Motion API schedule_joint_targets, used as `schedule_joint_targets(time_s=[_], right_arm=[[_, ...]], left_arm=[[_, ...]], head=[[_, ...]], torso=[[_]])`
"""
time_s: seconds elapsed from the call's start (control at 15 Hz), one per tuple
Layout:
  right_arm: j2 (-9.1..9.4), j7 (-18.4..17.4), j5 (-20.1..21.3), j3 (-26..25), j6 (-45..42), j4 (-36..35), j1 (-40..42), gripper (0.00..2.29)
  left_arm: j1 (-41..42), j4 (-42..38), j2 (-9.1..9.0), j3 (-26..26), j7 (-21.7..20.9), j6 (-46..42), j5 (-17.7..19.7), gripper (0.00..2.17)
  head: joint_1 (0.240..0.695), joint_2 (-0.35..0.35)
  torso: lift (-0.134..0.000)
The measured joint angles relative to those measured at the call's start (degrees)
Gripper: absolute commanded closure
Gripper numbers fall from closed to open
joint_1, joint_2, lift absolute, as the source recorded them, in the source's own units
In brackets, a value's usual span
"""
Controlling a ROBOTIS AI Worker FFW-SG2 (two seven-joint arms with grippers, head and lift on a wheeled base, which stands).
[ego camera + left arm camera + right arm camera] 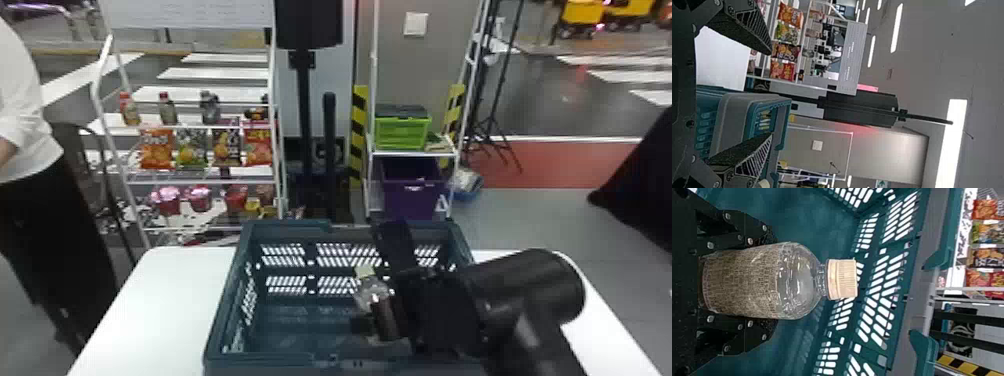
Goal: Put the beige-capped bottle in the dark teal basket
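Glossy black arm (525, 285), apparently cylindrical, silver screws (710, 245)

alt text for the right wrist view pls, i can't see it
A clear bottle with a beige cap is held between the right gripper's jaws, the slotted wall of the dark teal basket behind it. Snack bags show beyond the basket's rim.
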Motion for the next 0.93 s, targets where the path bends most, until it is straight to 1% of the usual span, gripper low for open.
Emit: schedule_joint_targets(time_s=[0.13, 0.2, 0.27, 0.33, 0.4, 0.47, 0.67, 0.93], right_arm=[[0.00, 0.0, -0.3, 0.0, 0.2, 1.6, -0.6, 2.27], [0.00, 0.0, -0.4, -0.1, 0.4, 2.3, -1.0, 2.01], [0.00, 0.0, -0.6, -0.1, 0.5, 2.8, -1.2, 1.34], [0.00, 0.0, -0.8, -0.1, 0.5, 3.3, -1.2, 0.43], [0.00, 0.0, -1.0, -0.2, 0.4, 3.6, -1.3, 0.00], [0.00, 0.0, -1.3, -0.3, 0.4, 3.8, -1.3, 0.00], [0.00, -2.5, -2.4, -0.5, 0.8, 3.8, -1.4, 0.05], [0.00, -2.7, -3.4, -0.5, -0.1, 2.0, -1.2, 0.08]], left_arm=[[0.1, -0.4, 0.22, 0.0, 0.0, 0.1, 0.1, 0.16], [0.2, -0.6, 0.37, 0.0, 0.0, 0.2, 0.1, 0.16], [0.3, -0.9, 0.48, 0.0, 0.0, 0.4, 0.1, 0.16], [0.4, -1.2, 0.59, 0.0, 0.0, 0.8, 0.1, 0.16], [0.5, -1.4, 0.67, 0.1, 0.0, 1.3, 0.2, 0.16], [0.6, -1.6, 0.76, 0.1, 0.0, 1.6, 0.2, 0.16], [0.5, -1.8, 0.86, 0.1, 0.0, 1.8, 0.2, 0.16], [0.2, -1.7, 0.86, 0.1, 0.0, 1.8, 0.3, 0.16]], head=[[0.499, 0.000], [0.499, 0.000], [0.499, 0.000], [0.499, 0.000], [0.499, 0.000], [0.499, 0.000], [0.499, 0.000], [0.499, 0.000]], torso=[[0.000], [0.000], [0.000], [0.000], [0.000], [0.000], [0.000], [0.000]])
